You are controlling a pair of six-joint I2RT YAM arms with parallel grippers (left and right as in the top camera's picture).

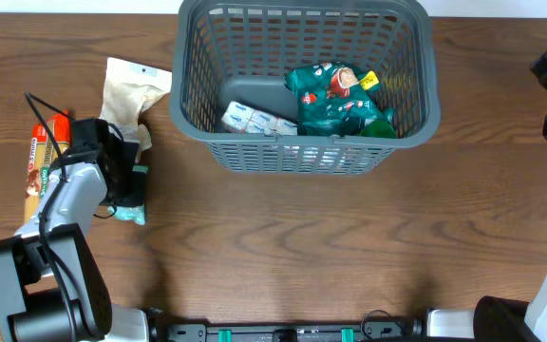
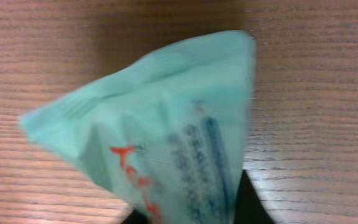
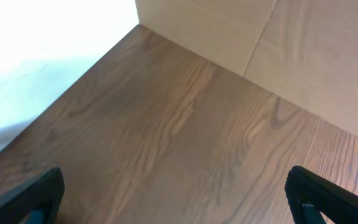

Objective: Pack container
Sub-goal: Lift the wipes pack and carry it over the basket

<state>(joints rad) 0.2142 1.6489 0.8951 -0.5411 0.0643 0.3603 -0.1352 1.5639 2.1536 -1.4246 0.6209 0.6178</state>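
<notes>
- The left gripper point(image 1: 129, 186) is clamped together on a teal packet point(image 2: 166, 124) down at the wooden table point(image 1: 283, 256). The wrist view shows the film bunched into folds where the jaws pinch one end. Whether the packet has left the wood cannot be told.
- The container point(image 1: 292, 157), a dark grey slotted basket, stands on the table ahead of that gripper and well off to its right.
- Inside it lie a green packet point(image 1: 335, 95) and a white packet point(image 1: 254, 119). Some floor shows free on the side nearer the left gripper.
- Just beyond the left gripper sits a beige pouch point(image 1: 131, 90), and an orange-labelled packet point(image 1: 38, 157) lies to the gripper's left. Both are outside the basket.
- The right gripper point(image 3: 176, 190) hangs over the table with its fingers wide apart and nothing between them. The container lies off to its left.
- The teal packet looks light and soft, a thin, slick film that crumples rather than holding its shape. Gripped at one end, it would likely dangle and swing. A pinch on the sealed edge, where the film is doubled, appears the safer hold.
- The container looks stiff and light, and likely to skid on the wood if knocked. Its thick rim appears the place to grasp if it needs steadying. Its open top should need only a release from above the rim.
</notes>
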